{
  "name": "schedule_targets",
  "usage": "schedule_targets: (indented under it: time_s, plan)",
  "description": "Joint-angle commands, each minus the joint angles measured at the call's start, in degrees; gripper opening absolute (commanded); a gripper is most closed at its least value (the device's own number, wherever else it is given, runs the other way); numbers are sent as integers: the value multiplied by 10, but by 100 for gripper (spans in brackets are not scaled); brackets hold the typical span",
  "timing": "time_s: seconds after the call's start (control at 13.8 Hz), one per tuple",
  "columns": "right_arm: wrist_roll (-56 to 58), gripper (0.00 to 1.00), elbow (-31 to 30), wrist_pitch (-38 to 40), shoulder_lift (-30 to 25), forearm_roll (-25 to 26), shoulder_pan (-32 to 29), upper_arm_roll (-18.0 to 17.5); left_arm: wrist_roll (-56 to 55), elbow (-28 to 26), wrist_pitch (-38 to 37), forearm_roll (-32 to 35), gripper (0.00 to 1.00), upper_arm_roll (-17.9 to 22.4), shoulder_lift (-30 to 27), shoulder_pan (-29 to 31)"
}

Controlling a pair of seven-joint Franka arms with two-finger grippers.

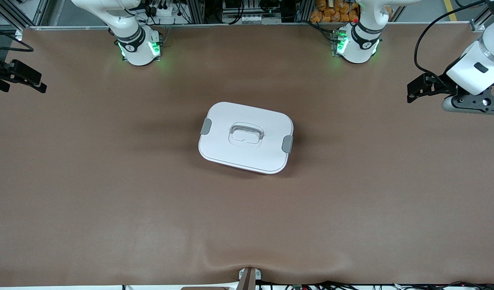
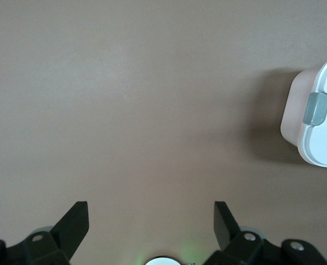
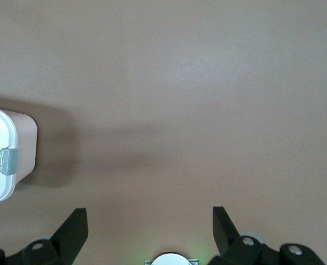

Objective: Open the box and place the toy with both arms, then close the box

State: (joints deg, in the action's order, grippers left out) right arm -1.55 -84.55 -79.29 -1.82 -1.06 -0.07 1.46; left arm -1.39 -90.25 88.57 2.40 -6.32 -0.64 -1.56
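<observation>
The box stands in the middle of the table with its white lid on, a grey clip at each end and the recessed handle in the centre. The toy is out of view. My left gripper is open and empty, up over the left arm's end of the table. My right gripper is open and empty over the right arm's end. The left wrist view shows open fingers over bare mat and one end of the box. The right wrist view shows open fingers and the box's other end.
A brown mat covers the whole table. The two arm bases stand at the table's edge farthest from the front camera. A small bracket sits at the nearest edge.
</observation>
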Motion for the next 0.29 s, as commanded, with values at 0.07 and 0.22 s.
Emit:
schedule_targets:
  time_s: [0.07,0.22]
  plan:
    - [-6,100,7,5,2,0,0,1,-2,-1,-6,1,100,1,-2,2]
    - [-6,100,7,5,2,0,0,1,-1,-3,-6,1,100,1,-2,9]
